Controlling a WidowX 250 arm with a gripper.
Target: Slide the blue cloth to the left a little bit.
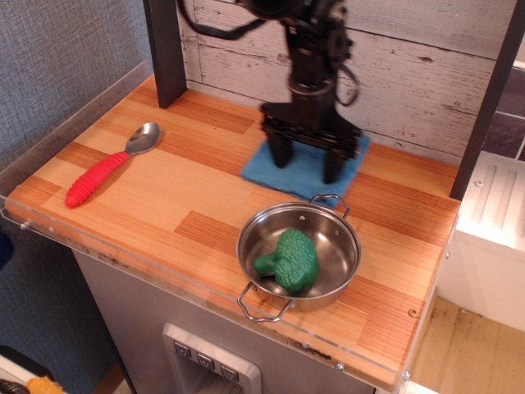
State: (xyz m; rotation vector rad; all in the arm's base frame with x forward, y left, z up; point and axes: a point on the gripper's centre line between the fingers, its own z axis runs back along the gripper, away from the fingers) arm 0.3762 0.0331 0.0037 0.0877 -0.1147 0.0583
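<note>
The blue cloth (304, 174) lies flat on the wooden counter, near the back wall, just behind the steel pan (299, 251). My gripper (305, 167) stands upright on the cloth, open, with both black fingertips (280, 154) spread wide and pressed down on the cloth's surface. The arm rises behind it toward the top of the frame. Part of the cloth's back edge is hidden by the gripper body.
The steel pan holds a green broccoli toy (289, 260) at the front centre. A spoon with a red handle (109, 167) lies at the left. A dark post (165, 51) stands at the back left, another at the right edge (490, 98).
</note>
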